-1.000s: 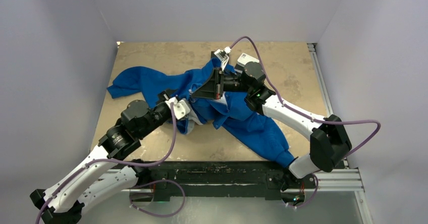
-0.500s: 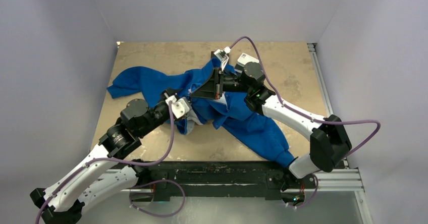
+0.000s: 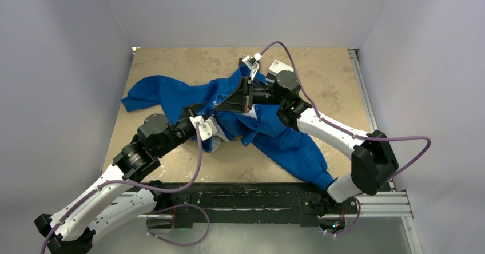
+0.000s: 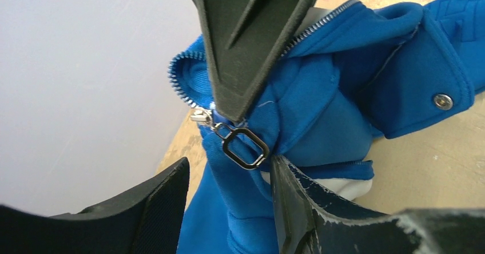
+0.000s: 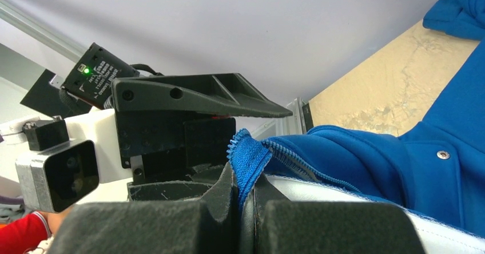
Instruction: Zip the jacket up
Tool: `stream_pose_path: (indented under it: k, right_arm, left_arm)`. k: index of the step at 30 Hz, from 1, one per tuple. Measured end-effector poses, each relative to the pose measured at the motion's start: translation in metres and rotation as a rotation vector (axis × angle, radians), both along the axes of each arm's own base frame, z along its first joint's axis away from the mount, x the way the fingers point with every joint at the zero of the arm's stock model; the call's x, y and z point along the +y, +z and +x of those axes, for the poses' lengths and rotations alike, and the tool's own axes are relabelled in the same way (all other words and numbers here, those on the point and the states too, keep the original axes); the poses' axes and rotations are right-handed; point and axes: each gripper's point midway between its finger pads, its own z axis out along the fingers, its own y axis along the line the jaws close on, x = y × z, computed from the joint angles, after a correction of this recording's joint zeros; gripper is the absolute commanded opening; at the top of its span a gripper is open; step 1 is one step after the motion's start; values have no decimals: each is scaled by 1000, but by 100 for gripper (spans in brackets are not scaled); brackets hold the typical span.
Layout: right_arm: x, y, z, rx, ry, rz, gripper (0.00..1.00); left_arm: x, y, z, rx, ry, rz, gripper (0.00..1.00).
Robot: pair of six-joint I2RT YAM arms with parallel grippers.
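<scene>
royal-blue cloth fills the middle of the top view: the jacket (image 3: 171, 96) lies crumpled on the tan table (image 3: 320, 71), one sleeve running to the upper left of the frame and another part trailing to the lower right edge. a pale patch of lining shows near the centre, so the front looks open rather than closed.

the right pincer (image 5: 245, 177) is clamped on the jacket, its fingers pressed together on a blue edge that carries a row of zipper teeth (image 5: 289, 159), holding that edge up off the table.

the left pincer (image 4: 230, 168) stands partly apart and holds nothing. in its wrist view the silvery pull ring (image 4: 246, 149) hangs from the slider (image 4: 201, 116) at the middle of the frame, in the gap above its fingers, with the lower-right finger (image 4: 297, 208) just beside the ring; whether they touch cannot be told.

as a judgement, the task is at an early stage: one edge is anchored and the pull is lined up, but the pull is not yet gripped and the teeth seen run as single rows. left to do: close on the ring and draw the slider along the whole track. whether both tracks sit in the slider is hidden.
</scene>
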Motion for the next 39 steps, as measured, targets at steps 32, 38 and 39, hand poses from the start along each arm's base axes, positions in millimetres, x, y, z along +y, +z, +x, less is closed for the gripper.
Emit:
stream_pose_path:
  k: [32,38,39]
  right_arm:
    - [1,-1,-2,2,6,-2,0]
    - [2,-1,-2,0,6,-3,0]
    - [2,-1,-2,0,6,-4,0]
  left_arm:
    - [-5,41,-23,51,-92,-127,39]
    - [1,28,-19,43,-67,-72,39]
    - [2,25,-18,39,-60,-61,39]
